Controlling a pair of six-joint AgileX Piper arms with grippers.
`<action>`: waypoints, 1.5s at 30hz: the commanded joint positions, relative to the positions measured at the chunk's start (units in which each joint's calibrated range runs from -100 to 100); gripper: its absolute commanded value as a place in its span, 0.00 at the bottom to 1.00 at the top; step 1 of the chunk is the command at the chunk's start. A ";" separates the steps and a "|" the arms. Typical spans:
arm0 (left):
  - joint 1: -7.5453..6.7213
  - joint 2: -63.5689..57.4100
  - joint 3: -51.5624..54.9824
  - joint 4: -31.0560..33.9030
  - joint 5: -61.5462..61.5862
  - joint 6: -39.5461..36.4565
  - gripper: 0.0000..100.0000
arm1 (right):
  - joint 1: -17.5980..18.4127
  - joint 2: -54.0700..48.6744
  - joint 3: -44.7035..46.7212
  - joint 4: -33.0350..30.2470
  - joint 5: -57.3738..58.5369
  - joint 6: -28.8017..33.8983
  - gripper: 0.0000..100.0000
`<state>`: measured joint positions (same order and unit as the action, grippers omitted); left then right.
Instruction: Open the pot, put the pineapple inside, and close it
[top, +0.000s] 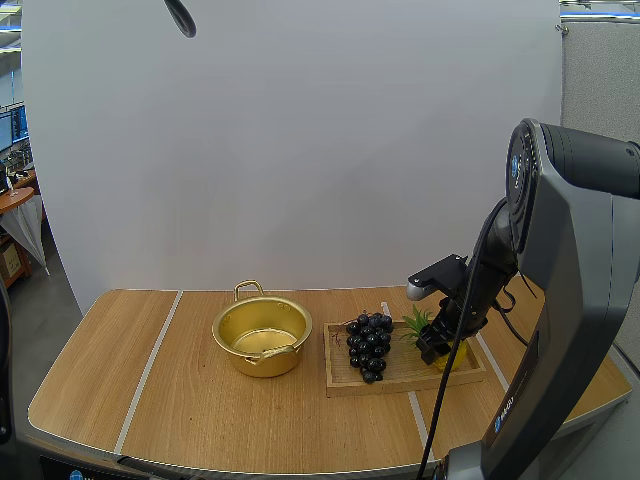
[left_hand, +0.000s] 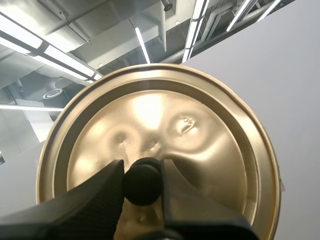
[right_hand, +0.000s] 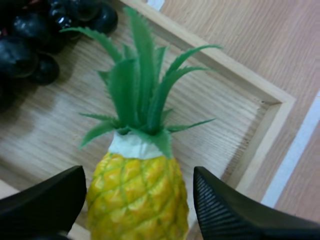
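A gold pot (top: 262, 336) stands open on the table, left of the wooden tray (top: 345, 385). The pot's lid (left_hand: 160, 150) is held up in the air, my left gripper (left_hand: 143, 181) shut on its black knob (left_hand: 142, 182). A yellow pineapple (right_hand: 137, 195) with green leaves lies in the tray's right end (top: 420, 325). My right gripper (top: 437, 345) is down over it, open, with one finger (right_hand: 235, 212) on each side of the fruit and a small gap showing.
A bunch of dark grapes (top: 369, 345) lies in the tray between the pot and the pineapple (right_hand: 35, 35). The tray's raised rim (right_hand: 270, 100) runs close behind the pineapple. Bare wooden table lies left of the pot.
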<state>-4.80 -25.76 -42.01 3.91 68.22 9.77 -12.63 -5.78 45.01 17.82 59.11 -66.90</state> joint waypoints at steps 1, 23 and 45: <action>-0.24 -0.19 -0.31 0.65 -1.92 -0.43 0.00 | 0.08 -0.21 -0.28 -0.56 -1.02 0.27 1.00; -0.24 -0.19 -0.31 0.65 -1.92 -0.43 0.00 | 0.88 -13.85 -7.09 7.86 26.68 0.79 0.00; -0.24 -0.19 -0.31 0.65 -1.92 -0.43 0.00 | 32.66 -15.37 -22.17 -4.29 27.39 31.98 0.00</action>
<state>-4.80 -25.76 -42.01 3.91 68.22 9.66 17.67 -22.41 23.79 17.29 89.49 -38.12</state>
